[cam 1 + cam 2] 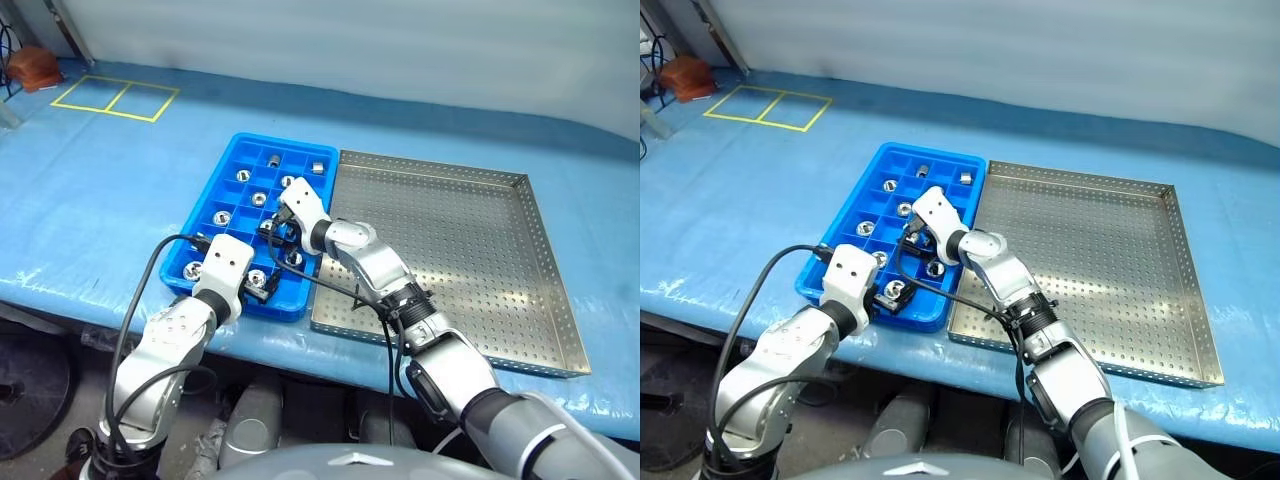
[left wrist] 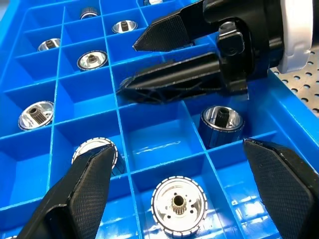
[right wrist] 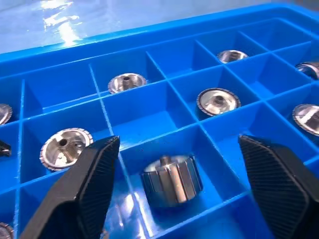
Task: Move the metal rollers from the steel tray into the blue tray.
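Note:
The blue tray [image 1: 232,172] lies on the table with the steel tray [image 1: 470,240] against its right side. Several metal rollers [image 1: 243,176] sit in the blue tray's compartments. My right gripper [image 3: 179,142] hangs open just above the tray's middle. A roller [image 3: 172,179] lies on its side in the compartment below and between the right fingers [image 3: 84,184]. My left gripper [image 2: 182,164] is open over the tray's near end, above a roller [image 2: 178,204] standing on end. In the left wrist view the right gripper [image 2: 127,67] reaches in over another roller [image 2: 222,122].
Blue sheeting covers the table [image 1: 100,200]. Yellow tape squares [image 1: 115,97] mark its far left, beside a brown object [image 1: 35,68]. Black cables [image 1: 150,290] loop from both wrists. The near table edge [image 1: 60,290] runs just below the trays.

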You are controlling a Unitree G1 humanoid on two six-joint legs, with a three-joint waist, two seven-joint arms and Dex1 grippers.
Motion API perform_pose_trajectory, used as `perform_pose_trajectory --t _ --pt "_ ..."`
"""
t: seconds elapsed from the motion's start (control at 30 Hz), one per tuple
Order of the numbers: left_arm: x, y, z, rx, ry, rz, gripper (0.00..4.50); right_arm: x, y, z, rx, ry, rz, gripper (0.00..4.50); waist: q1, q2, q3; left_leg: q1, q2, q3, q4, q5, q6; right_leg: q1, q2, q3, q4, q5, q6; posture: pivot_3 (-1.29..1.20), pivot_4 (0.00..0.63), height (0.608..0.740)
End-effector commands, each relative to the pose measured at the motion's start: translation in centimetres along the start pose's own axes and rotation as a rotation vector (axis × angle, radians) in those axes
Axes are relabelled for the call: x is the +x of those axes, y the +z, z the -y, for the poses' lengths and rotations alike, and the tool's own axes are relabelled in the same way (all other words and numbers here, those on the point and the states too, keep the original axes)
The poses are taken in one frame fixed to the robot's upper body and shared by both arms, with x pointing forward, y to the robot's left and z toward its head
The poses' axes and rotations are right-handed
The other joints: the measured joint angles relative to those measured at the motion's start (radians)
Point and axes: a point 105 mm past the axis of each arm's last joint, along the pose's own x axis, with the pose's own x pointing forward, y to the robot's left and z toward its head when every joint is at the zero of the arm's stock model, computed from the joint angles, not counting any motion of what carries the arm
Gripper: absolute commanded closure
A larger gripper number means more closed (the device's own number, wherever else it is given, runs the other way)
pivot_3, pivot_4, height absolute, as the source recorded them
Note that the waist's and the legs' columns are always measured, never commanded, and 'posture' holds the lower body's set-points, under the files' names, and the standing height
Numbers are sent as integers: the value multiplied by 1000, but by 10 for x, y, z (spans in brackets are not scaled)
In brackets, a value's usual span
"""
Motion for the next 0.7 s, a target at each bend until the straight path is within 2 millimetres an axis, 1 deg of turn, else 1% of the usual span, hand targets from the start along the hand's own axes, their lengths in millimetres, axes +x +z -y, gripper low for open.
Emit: perform_pose_trajectory --t 0.03,0.1,0.17,0.27,0.3,0.4,0.43,0.47,0.57,0.63,0.7 --pt "5 16 7 18 -37 71 0 -22 36 15 -28 -75 154 636 0 0 0 0 0 0 0 0 0 0 0 0 0 0 0 403 150 740" --pt "10 21 9 20 -46 94 0 -40 45 23 -17 -120 210 636 -1 0 0 -1 0 0 0 0 0 0 0 0 -1 0 0 383 150 740" --pt "18 28 8 22 -37 128 0 -69 45 38 -17 -202 242 636 0 0 0 -2 0 0 0 0 0 0 0 0 -2 0 0 353 150 740" --pt "30 39 6 17 -34 178 0 -106 30 58 -62 -338 202 636 -4 0 0 -2 -1 -1 0 0 0 1 -1 0 -4 0 1 302 150 740" --pt "32 41 5 15 -33 188 0 -113 26 61 -70 -366 185 636 -8 0 0 -2 -1 0 0 0 0 1 -1 0 -4 0 1 285 150 740" --pt "44 50 3 9 -55 217 0 -149 7 74 -40 -418 120 636 -33 0 0 -2 -1 1 1 0 0 1 -2 1 -4 0 2 190 150 740" --pt "47 51 3 10 -60 221 0 -158 3 77 -47 -433 100 636 -41 0 0 -2 -1 1 1 0 0 1 -2 1 -4 0 2 180 150 740" --pt "49 52 2 12 -62 223 0 -162 1 78 -54 -441 89 636 -52 0 0 -2 -1 1 1 0 0 1 -2 1 -4 0 2 160 150 740" --pt "59 57 1 18 -100 239 0 -183 -7 80 -55 -453 55 34 -93 0 0 -2 -1 2 2 0 0 1 -2 1 -5 0 2 73 150 740" --pt "64 62 1 39 -125 254 0 -193 -8 80 -69 -482 52 12 -120 0 0 -2 -1 2 2 0 0 2 -2 1 -5 1 3 41 150 740" --pt "69 66 -4 28 -90 270 0 -199 -5 81 -70 -524 86 12 -147 0 0 -2 -1 2 2 0 0 2 -2 1 -5 1 3 29 150 740"
